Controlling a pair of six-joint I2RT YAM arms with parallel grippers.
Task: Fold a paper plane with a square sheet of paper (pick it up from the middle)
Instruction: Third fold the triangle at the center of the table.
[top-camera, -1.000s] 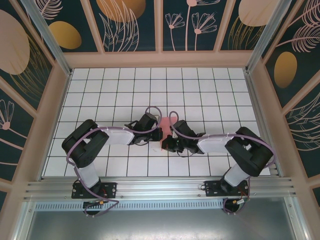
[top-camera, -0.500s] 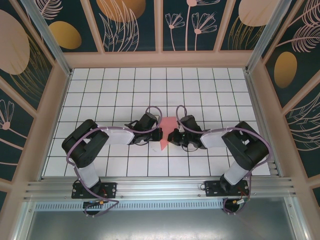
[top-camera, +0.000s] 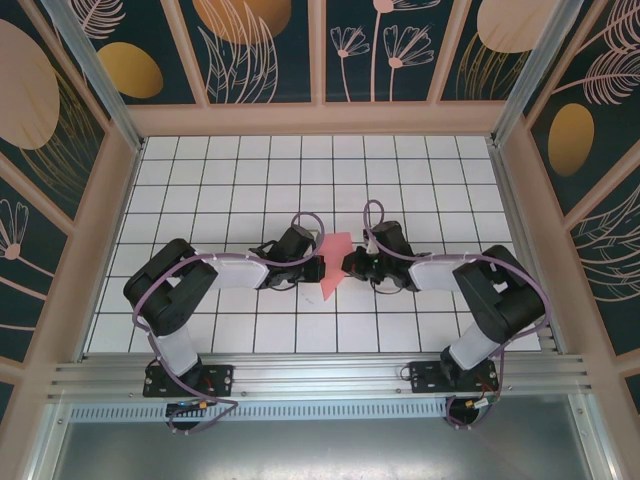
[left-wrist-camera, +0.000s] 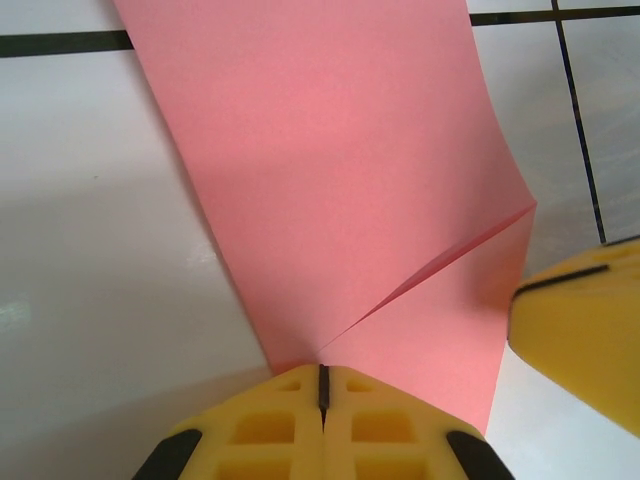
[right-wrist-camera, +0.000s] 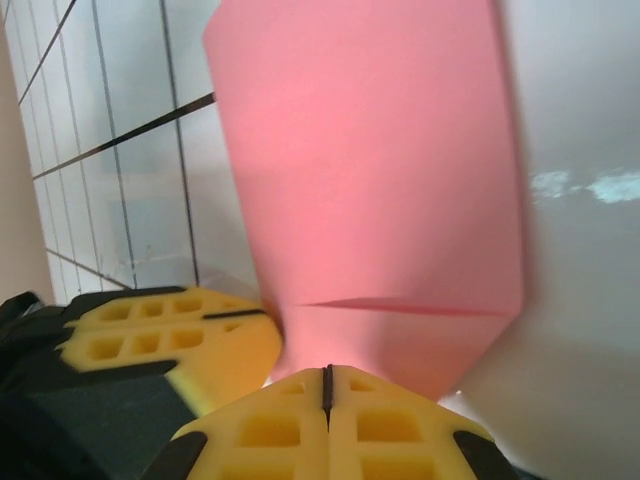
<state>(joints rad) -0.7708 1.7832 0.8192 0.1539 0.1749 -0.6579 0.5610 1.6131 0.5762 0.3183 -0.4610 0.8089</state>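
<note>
Salmon-pink square sheet of paper (left-wrist-camera: 340, 170), creased, held down by left jaws while the shut right jaws slide along the fold.

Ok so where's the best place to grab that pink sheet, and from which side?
Take the pink sheet by a thin edge, coming in level from the side. It lies creased on the table, with a folded flap: the left claw holds it down, the right claw slides along the fold.

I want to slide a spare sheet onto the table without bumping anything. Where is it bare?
Crowded: the centre, where the left gripper and right gripper both work on the pink sheet. Bare: the table's far tile rows up to the back wall, and the near tiles between the sheet and the metal rail.
</note>
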